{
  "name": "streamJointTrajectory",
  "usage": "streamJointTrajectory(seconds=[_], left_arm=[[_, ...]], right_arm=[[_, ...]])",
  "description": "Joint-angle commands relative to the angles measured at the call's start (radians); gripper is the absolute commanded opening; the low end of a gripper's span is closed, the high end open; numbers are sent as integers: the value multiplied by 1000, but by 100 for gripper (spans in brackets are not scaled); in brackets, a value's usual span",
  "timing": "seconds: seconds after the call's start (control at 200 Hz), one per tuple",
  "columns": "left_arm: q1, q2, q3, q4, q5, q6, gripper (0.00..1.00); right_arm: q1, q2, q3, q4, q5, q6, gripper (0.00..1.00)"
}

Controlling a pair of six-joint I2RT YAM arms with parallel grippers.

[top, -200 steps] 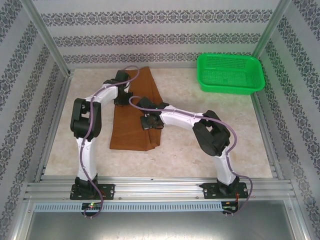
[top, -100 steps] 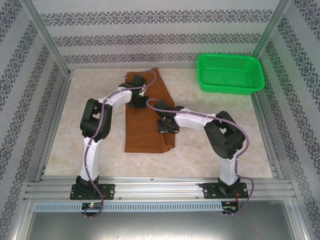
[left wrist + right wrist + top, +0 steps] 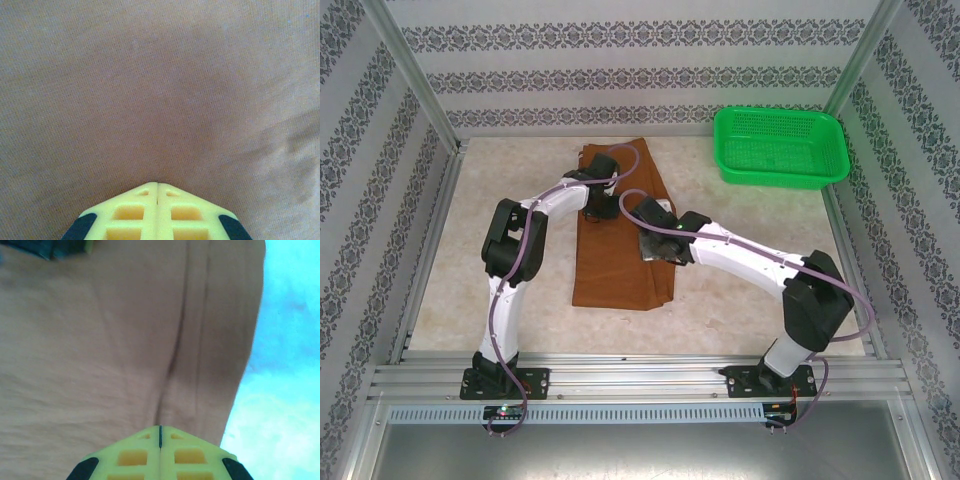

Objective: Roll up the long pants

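So no roll started yet imo: the long pants [image 3: 616, 272] lie flat as a folded strip mid-counter [image 3: 470, 250], with the left jaws and right jaws both closed and empty, the left low over the cloth, the right raised above it. Next they'd need to open up and pinch one end to start rolling.

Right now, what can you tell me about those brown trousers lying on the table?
The long pants are rust-brown, of soft, finely woven-looking cloth. They are folded into a long narrow strip lying flat on the table, running from near to far. A lengthwise crease or seam shows near their right edge. Nothing is rolled yet. The left gripper, shut, seems to press tips down on the cloth; the right gripper, also shut, is raised above it.
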Motion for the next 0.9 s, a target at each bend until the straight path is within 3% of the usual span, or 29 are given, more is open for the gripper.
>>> streamJointTrajectory(seconds=[0.0, 0.28, 0.54, 0.809, 0.879, 0.894], left_arm=[[-11, -8, -58, -55, 15, -25, 0], [-11, -7, -71, -41, 22, -25, 0], [-11, 6, -62, -54, 17, -13, 0], [-11, -33, -97, -52, -52, -18, 0], [-12, -126, -170, 7, -93, -23, 34], [-11, -151, -189, 21, -104, -24, 42]], right_arm=[[24, 52, 22, -29, -41, -21, 1], [54, 202, 5, 1, -132, -2, 0], [-19, 241, -64, -65, -104, 36, 0], [-61, 200, -120, -153, 19, 76, 0], [-58, 153, -113, -154, 63, 74, 0], [-59, 140, -112, -153, 73, 74, 4]])
